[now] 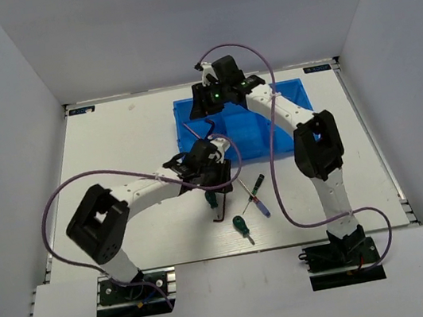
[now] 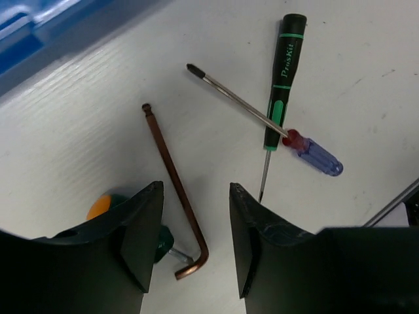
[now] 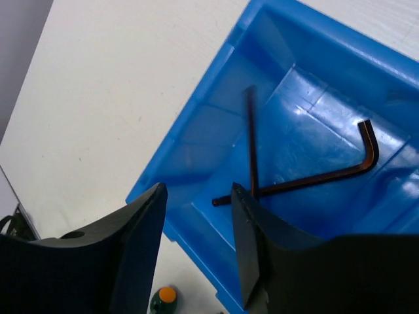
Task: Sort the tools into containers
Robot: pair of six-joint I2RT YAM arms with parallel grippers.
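Note:
My left gripper (image 2: pixel 195 188) is open low over the table, its jaws on either side of a brown L-shaped hex key (image 2: pixel 171 170) without touching it. A stubby green screwdriver (image 2: pixel 105 206) with an orange cap lies partly hidden behind the left finger. Beyond them, a slim green-black screwdriver (image 2: pixel 281 78) is crossed by a blue-handled one (image 2: pixel 315 154). My right gripper (image 3: pixel 196 191) is open and empty above the left compartment of the blue tray (image 3: pixel 196 140). Two dark hex keys lie crossed inside, one L-shaped (image 3: pixel 314 178), one blurred (image 3: pixel 251 137).
From above, the blue tray (image 1: pixel 282 95) sits at the back centre, and another stubby green screwdriver (image 1: pixel 242 227) lies near the front edge. The slim screwdrivers (image 1: pixel 254 193) lie right of my left gripper (image 1: pixel 209 183). Purple cables loop over both arms.

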